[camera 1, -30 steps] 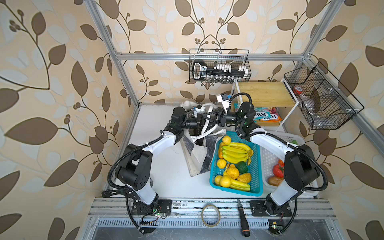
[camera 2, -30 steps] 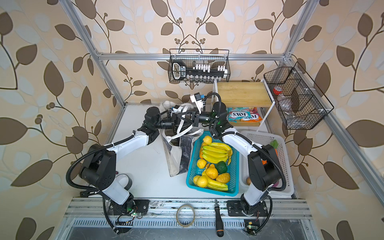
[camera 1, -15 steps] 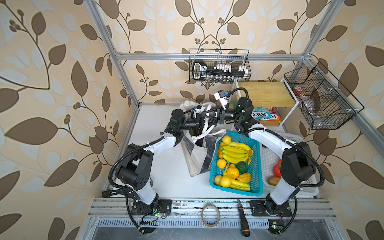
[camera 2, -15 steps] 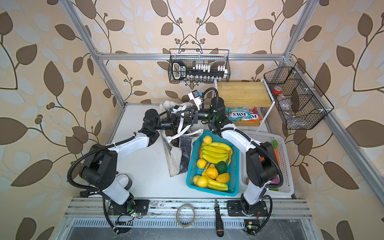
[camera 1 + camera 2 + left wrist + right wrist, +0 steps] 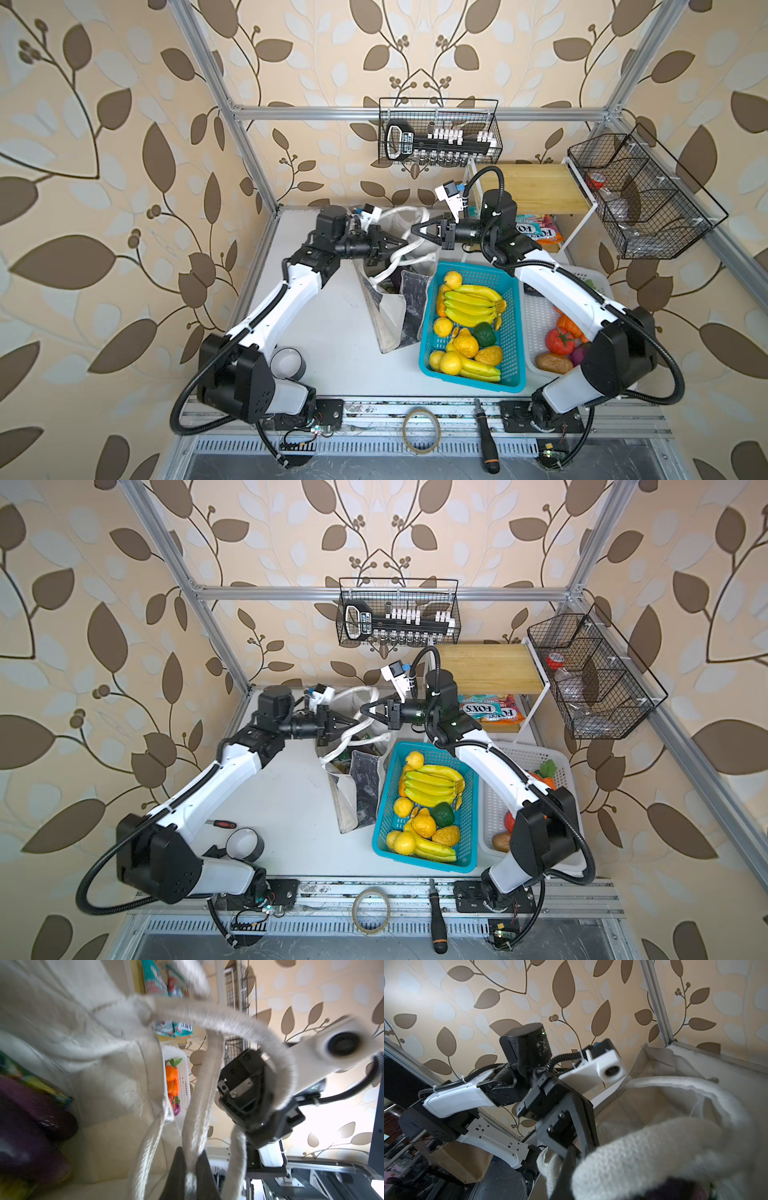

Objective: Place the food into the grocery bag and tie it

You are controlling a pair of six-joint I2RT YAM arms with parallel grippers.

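Observation:
The grocery bag [image 5: 390, 320] stands upright mid-table against the blue basket, and its white strap handles [image 5: 409, 216] rise above its mouth. My left gripper [image 5: 402, 242] is shut on one strap, which is pinched between its dark fingers [image 5: 180, 1167]. My right gripper [image 5: 414, 230] faces it tip to tip and is shut on a strap [image 5: 654, 1147] that loops over it. Inside the bag lie dark purple eggplants [image 5: 31, 1126] and a green-and-yellow snack packet [image 5: 31, 1082]. The orange fruit is in view.
A blue basket [image 5: 469, 380] of bananas and lemons touches the bag's right side, and a white basket [image 5: 540, 316] of vegetables stands beyond it. FOX'S packets [image 5: 536, 230] lie under a wooden shelf [image 5: 528, 187]. A tape roll [image 5: 286, 363] sits by the left arm's base.
My left gripper has closed onto the strap. My right gripper has moved slightly right and my left one left, so the two have drawn apart above the bag.

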